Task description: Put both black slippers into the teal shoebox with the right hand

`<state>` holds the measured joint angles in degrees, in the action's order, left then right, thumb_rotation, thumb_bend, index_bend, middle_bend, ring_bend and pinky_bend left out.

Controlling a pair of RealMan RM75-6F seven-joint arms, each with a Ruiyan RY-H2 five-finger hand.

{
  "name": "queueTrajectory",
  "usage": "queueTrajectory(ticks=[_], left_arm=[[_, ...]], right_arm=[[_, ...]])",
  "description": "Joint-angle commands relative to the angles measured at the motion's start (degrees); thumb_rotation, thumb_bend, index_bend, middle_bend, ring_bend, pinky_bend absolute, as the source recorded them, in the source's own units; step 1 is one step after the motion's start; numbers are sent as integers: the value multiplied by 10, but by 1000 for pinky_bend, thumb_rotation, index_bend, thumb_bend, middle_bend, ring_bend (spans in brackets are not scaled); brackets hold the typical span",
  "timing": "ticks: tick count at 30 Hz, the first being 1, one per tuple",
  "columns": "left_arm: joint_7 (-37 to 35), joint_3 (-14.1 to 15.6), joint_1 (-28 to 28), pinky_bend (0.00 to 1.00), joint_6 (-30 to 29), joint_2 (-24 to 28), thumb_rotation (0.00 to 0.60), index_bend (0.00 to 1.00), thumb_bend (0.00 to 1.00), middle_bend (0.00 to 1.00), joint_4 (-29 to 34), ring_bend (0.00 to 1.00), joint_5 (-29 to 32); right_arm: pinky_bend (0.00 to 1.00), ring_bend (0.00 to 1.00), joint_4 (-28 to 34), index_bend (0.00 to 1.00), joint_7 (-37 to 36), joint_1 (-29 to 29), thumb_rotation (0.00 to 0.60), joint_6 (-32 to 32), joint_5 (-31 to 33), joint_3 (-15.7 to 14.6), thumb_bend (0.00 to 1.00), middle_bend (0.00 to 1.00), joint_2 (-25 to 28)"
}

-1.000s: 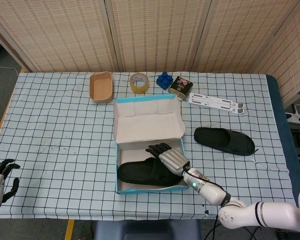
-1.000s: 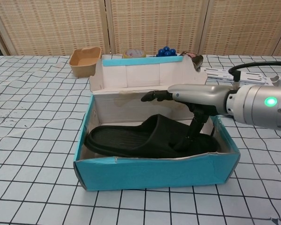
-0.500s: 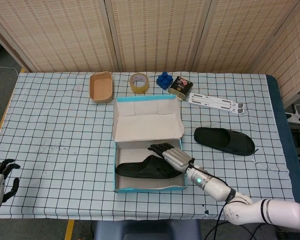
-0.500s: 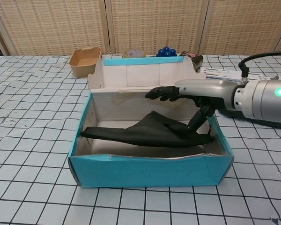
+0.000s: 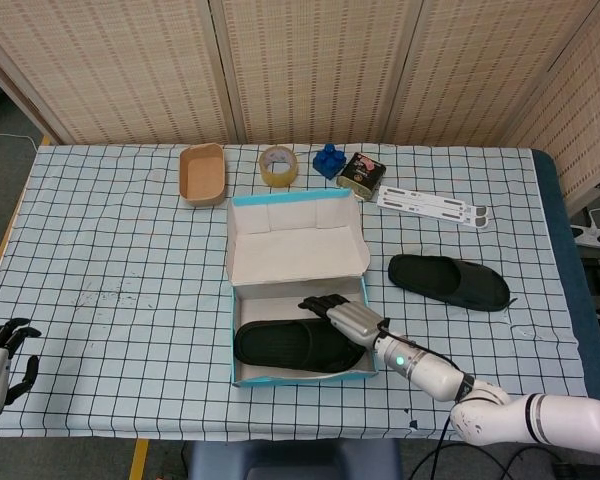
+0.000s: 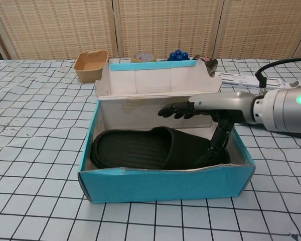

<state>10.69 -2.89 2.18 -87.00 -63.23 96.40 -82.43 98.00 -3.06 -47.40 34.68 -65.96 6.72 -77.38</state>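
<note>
One slipper [image 6: 150, 149] under right hand [image 6: 210, 108]

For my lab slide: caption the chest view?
Right hand setting first black slipper flat inside the teal shoebox.

Your right hand [image 6: 216, 111] reaches in from the right edge, forearm roughly level, green wrist light lit. The fingers [image 6: 176, 109] extend forward to the left, slightly spread and curled at the tips, while the thumb points down below the palm. In the head view your right hand [image 5: 348, 317] comes from the lower right corner, arm angled up-left. Your left hand [image 5: 2, 350] sits at the lower left edge, dark fingers loosely curled, holding nothing.
</note>
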Motion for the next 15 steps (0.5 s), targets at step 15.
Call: queueTrajectory(ticks=[15], left_arm=[[-1, 1, -1, 479, -3, 1, 600, 350, 490, 219, 1, 244, -2]], right_arm=[[1, 0, 73, 0, -88, 28, 600, 33, -44, 32, 0, 0, 83]])
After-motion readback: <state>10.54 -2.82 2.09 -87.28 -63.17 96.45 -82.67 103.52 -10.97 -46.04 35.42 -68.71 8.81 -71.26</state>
